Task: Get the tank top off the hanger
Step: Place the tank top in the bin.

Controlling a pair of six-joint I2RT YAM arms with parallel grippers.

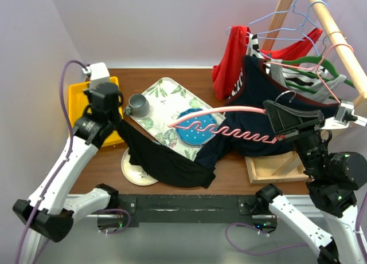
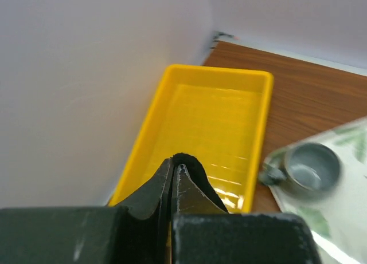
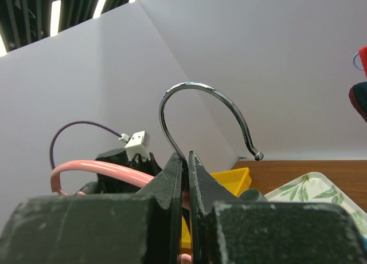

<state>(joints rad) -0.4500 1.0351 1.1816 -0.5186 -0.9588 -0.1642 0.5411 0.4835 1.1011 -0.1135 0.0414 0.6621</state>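
- At the table's left edge, the left claw [image 2: 174,166] is clamped on a fold of the black tank top [image 1: 166,164], above the yellow bin [image 2: 212,121].
- The tank top lies across a plate [image 1: 132,172] and the near edge of the leaf-print tray [image 1: 166,101], which holds a grey cup [image 1: 137,105].
- The right claw [image 3: 184,161] pinches the hanger [image 1: 229,110] just below its hook.

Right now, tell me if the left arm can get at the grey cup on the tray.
Probably yes: the cup sits beside the left gripper with nothing between them. But the gripper is shut on the black tank top and must release it first.
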